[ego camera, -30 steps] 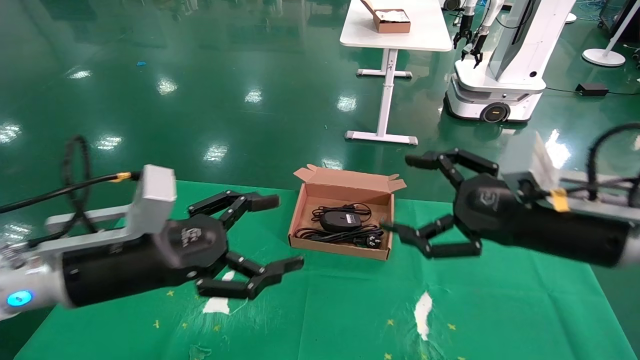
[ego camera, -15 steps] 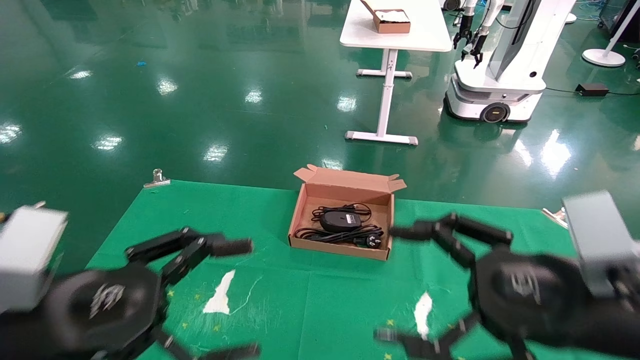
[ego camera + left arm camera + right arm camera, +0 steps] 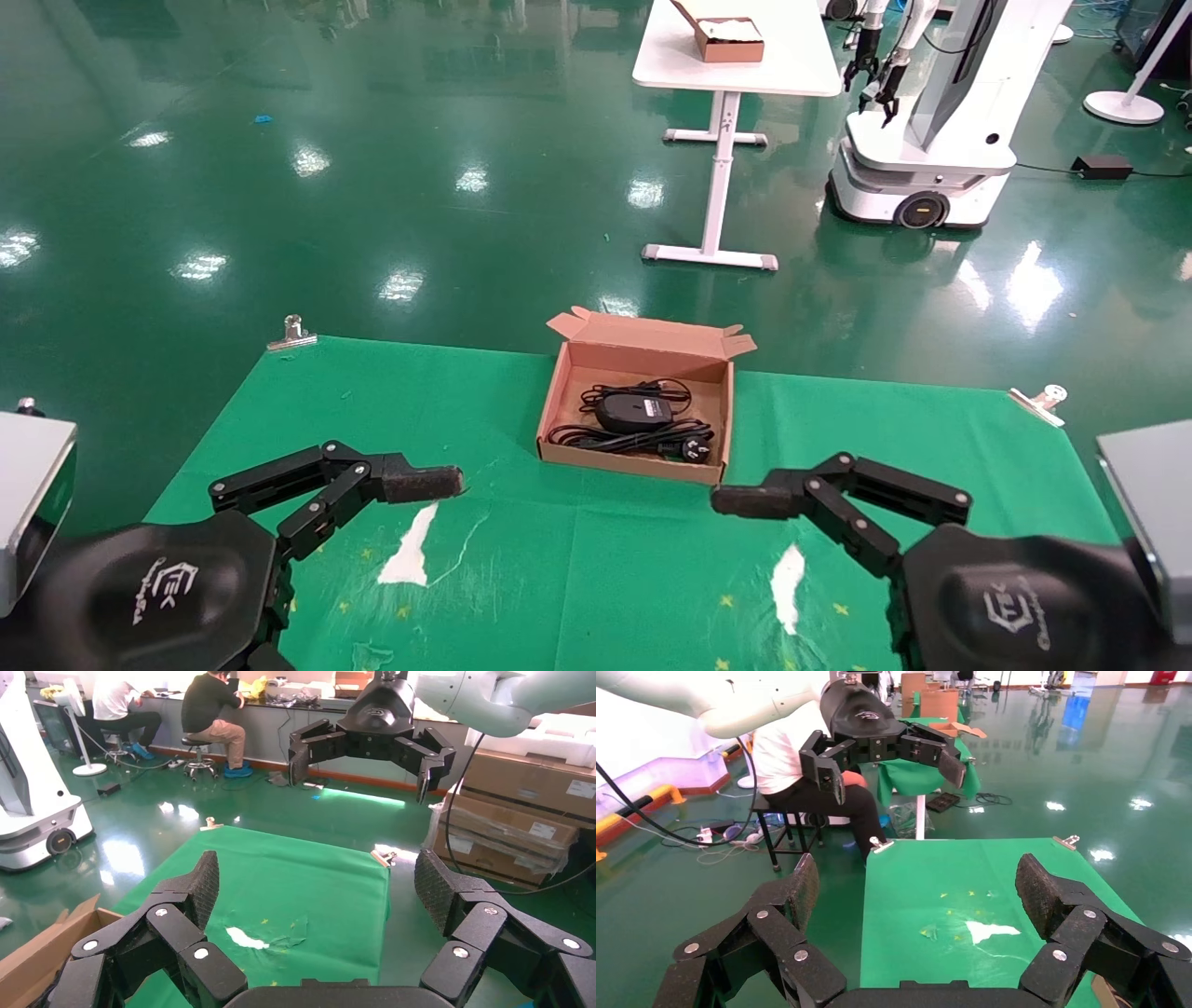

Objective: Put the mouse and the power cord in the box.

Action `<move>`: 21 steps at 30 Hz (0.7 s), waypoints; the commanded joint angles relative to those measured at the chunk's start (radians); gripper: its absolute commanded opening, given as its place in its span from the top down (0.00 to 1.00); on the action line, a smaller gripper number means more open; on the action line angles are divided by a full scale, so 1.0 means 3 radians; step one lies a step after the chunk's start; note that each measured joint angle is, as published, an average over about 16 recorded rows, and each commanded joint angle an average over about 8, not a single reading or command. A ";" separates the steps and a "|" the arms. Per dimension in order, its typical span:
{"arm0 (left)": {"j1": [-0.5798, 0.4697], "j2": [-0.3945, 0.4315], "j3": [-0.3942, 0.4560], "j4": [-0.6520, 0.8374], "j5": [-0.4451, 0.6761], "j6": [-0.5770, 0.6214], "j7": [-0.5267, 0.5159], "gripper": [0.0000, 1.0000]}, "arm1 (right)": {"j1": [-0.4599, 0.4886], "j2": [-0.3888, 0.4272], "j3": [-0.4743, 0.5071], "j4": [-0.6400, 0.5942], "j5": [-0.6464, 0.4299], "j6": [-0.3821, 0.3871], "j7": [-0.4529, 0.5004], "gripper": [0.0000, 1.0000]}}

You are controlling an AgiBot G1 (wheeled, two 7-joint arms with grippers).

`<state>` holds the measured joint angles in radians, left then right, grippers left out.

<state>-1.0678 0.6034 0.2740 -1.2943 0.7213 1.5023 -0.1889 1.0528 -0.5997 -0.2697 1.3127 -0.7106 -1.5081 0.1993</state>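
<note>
Head view: the box point(image 3: 560, 410) sits lid-open at centre frame on the green-covered table point(image 3: 931, 438); the mouse point(image 3: 633, 408) lies on its floor, the looped power cord point(image 3: 643, 438) just below it, plug at the lower right — both look packed already. The left gripper point(image 3: 372, 559) at lower left and the right gripper point(image 3: 810, 568) at lower right hang empty, well apart from the box.

Left wrist view: left gripper point(image 3: 316, 896) spread wide, a box corner point(image 3: 42, 941) at lower left; the right gripper point(image 3: 369, 752) shows at top, also agape.

Right wrist view: right gripper point(image 3: 916, 888) splayed over the cloth — nothing held.

The mouse should be light, rigid and slick, best pinched across its flanks; the cord is heavier and floppy, best taken around the bundled loops.
</note>
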 commanded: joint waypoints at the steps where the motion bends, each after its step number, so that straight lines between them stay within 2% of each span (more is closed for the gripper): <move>1: -0.0004 0.0005 0.0003 0.0007 0.0004 -0.0004 0.0000 0.00 | 0.0014 -0.0007 -0.0005 -0.0019 -0.0012 0.0008 -0.0008 0.00; 21: -0.0018 0.0021 0.0014 0.0030 0.0026 -0.0019 0.0003 0.00 | 0.0063 -0.0034 -0.0029 -0.0085 -0.0058 0.0037 -0.0036 0.00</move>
<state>-1.0731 0.6096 0.2782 -1.2854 0.7288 1.4965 -0.1880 1.0715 -0.6096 -0.2782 1.2873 -0.7278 -1.4970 0.1886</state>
